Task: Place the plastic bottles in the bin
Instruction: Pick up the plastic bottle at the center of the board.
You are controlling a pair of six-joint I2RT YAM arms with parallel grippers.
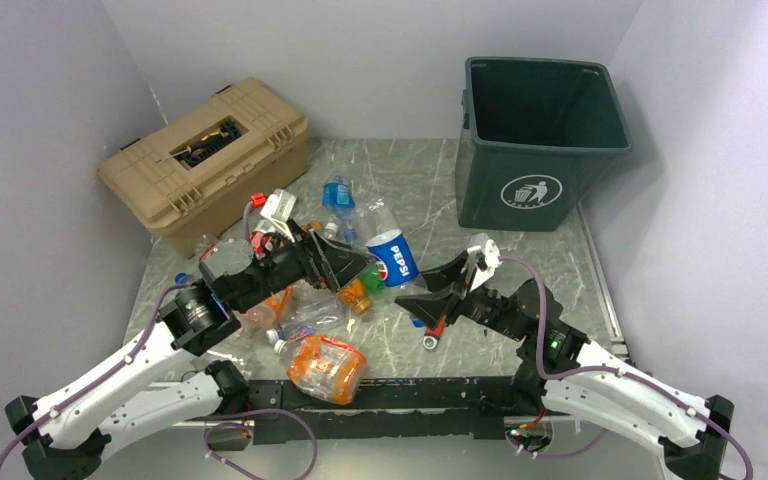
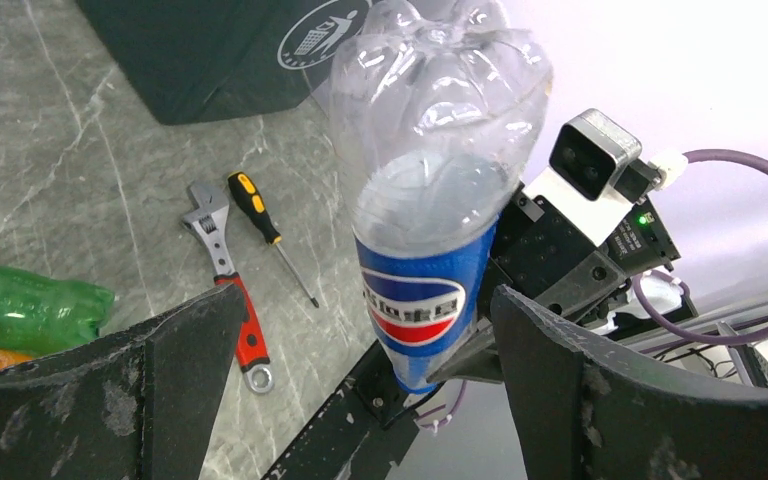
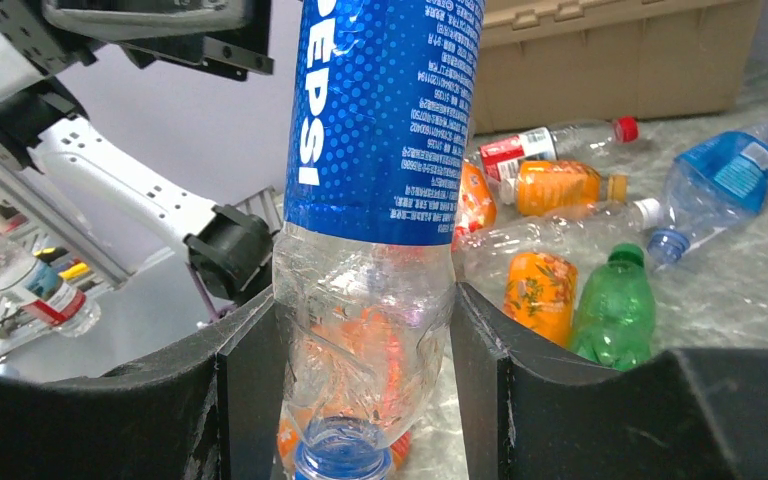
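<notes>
My right gripper [image 3: 360,310] is shut on the clear shoulder of a Pepsi bottle [image 3: 385,110], just above its blue cap [image 3: 345,460]. In the top view this bottle [image 1: 392,257] sits at mid-table with my right gripper [image 1: 428,300] at its near end. My left gripper [image 1: 358,266] is open and empty just left of it. In the left wrist view the bottle [image 2: 430,230] stands ahead of the wide-apart left gripper [image 2: 365,300]. Several more bottles lie left of centre, among them a crushed orange one [image 1: 327,367]. The dark green bin [image 1: 540,140] stands at the back right.
A tan toolbox [image 1: 210,160] stands at the back left. A red-handled wrench [image 2: 235,300] and a screwdriver [image 2: 260,215] lie on the marble table under my right arm. A green bottle [image 3: 615,305] and orange bottles [image 3: 540,290] lie beyond the held bottle.
</notes>
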